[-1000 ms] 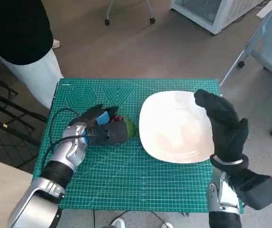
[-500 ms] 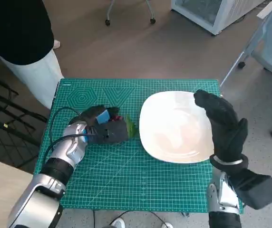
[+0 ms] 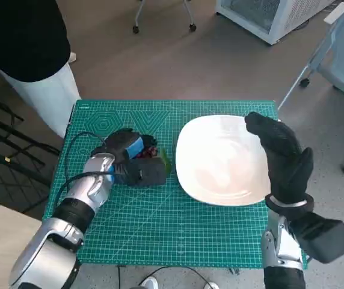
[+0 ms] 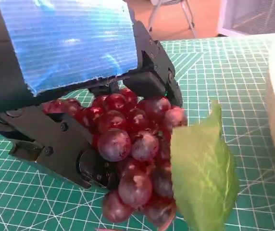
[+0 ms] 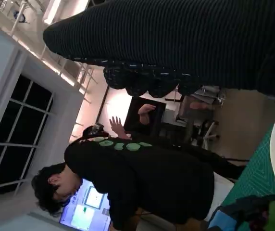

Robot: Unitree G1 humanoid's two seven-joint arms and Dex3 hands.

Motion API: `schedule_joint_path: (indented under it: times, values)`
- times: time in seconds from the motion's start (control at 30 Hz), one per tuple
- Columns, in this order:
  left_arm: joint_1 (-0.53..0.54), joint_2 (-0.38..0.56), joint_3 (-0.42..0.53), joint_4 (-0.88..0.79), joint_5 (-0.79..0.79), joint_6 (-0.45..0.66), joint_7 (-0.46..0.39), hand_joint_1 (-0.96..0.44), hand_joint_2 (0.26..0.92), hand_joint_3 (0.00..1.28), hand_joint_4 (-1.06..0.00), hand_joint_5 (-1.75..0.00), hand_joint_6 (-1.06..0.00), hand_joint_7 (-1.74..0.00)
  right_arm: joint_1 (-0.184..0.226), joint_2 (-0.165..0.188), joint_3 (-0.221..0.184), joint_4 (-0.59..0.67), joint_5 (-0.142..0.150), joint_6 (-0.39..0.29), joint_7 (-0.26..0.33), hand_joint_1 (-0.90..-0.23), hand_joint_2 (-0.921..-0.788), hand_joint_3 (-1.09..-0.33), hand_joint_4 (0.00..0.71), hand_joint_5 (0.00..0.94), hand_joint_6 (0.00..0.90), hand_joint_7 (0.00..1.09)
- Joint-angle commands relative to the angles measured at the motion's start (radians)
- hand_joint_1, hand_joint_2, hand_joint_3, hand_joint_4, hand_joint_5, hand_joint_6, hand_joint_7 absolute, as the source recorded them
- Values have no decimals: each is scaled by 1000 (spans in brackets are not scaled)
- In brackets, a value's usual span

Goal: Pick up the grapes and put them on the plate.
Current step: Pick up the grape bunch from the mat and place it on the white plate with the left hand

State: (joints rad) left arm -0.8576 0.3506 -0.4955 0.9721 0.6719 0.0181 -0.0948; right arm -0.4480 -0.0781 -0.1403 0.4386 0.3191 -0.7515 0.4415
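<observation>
Head view: green cutting mat [image 3: 160, 223] on grey floor [image 3: 178, 60]; left robot hand [image 3: 130, 161] holds grapes [image 4: 132, 159].

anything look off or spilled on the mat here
Nothing stands out. The grapes are one intact bunch with a green leaf, held in the left hand on the green mat, none loose. The white plate lies flat and bare, and the right hand hovers over its edge.

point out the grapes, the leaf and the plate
grapes [image 4: 128, 144], left wrist view, on the middle of the red bunch
leaf [image 4: 205, 171], left wrist view, on its flat green face
plate [image 3: 220, 159], head view, on its bare white centre
</observation>
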Motion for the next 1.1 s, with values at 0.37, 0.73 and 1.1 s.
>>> schedule_joint_path:
  times: [0.37,0.73,1.1]
  values:
    - [24,-2,-15,75,-2,-4,-14,3,921,164,-535,-1369,-570,-1177,8,2,-2,15,8,10,8,-699,-921,-675,358,1,93,465]
    - [22,-2,-12,80,-6,-9,-5,2,920,153,-555,-1373,-580,-1144,5,1,-3,17,9,7,10,-699,-921,-675,358,1,95,463]
    - [26,9,-3,43,-12,5,-22,3,921,161,-536,-1447,-597,-1068,0,3,-3,30,4,-4,12,-699,-921,-675,358,1,95,462]
